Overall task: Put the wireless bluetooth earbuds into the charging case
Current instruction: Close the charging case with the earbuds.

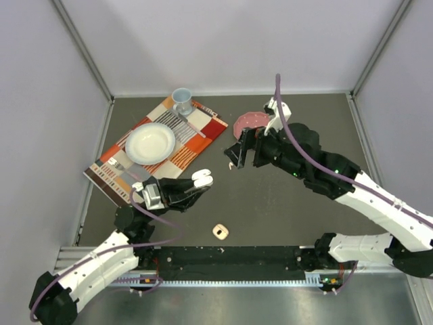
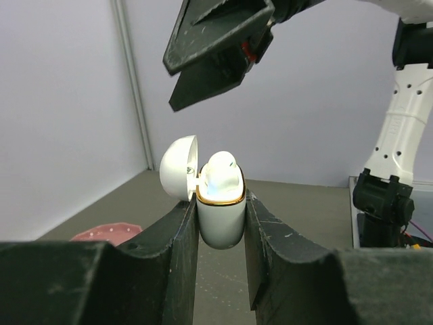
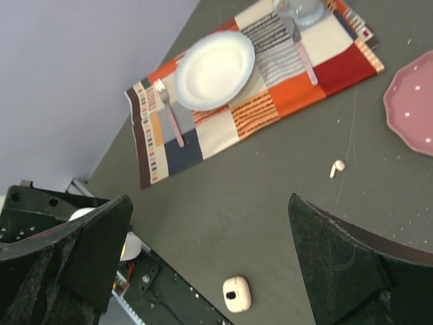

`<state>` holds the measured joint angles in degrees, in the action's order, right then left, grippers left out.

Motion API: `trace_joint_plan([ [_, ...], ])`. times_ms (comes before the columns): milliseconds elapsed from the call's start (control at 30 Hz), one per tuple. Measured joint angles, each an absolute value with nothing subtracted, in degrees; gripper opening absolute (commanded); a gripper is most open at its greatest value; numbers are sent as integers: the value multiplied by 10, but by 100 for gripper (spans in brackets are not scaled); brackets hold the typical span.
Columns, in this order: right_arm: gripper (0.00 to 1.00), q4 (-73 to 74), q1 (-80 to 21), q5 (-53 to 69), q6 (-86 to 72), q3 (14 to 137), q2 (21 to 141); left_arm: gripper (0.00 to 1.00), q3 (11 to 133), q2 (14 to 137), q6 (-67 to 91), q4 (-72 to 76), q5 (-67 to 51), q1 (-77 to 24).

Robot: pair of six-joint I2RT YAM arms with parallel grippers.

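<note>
My left gripper [image 1: 196,183] is shut on a white charging case [image 1: 203,177] and holds it above the table. In the left wrist view the case [image 2: 220,217] stands upright between the black fingers [image 2: 177,244], its lid [image 2: 179,167] open to the left, with a whitish earbud [image 2: 223,175] seated inside. My right gripper [image 1: 242,154] is open and empty, just above and beyond the case; it shows at the top of the left wrist view [image 2: 216,47]. One loose earbud [image 3: 336,168] lies on the table below the right gripper [image 3: 210,230], also a speck in the top view [image 1: 231,165].
A second whitish case [image 1: 220,231] lies near the front edge, also in the right wrist view [image 3: 237,294]. A striped placemat [image 1: 203,139] at back left carries a white plate [image 1: 150,143], fork and blue cup [image 1: 181,100]. A pink plate [image 1: 249,122] sits behind the right gripper.
</note>
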<state>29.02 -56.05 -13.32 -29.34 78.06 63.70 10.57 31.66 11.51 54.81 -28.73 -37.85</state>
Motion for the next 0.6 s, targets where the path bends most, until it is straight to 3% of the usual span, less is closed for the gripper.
trace_joint_plan([
  [200,98,310,-561,-119,-312,764,646,0,54,336,135,641,-304,-378],
  [600,99,310,-560,-80,-332,764,715,0,63,369,138,662,-347,-378],
])
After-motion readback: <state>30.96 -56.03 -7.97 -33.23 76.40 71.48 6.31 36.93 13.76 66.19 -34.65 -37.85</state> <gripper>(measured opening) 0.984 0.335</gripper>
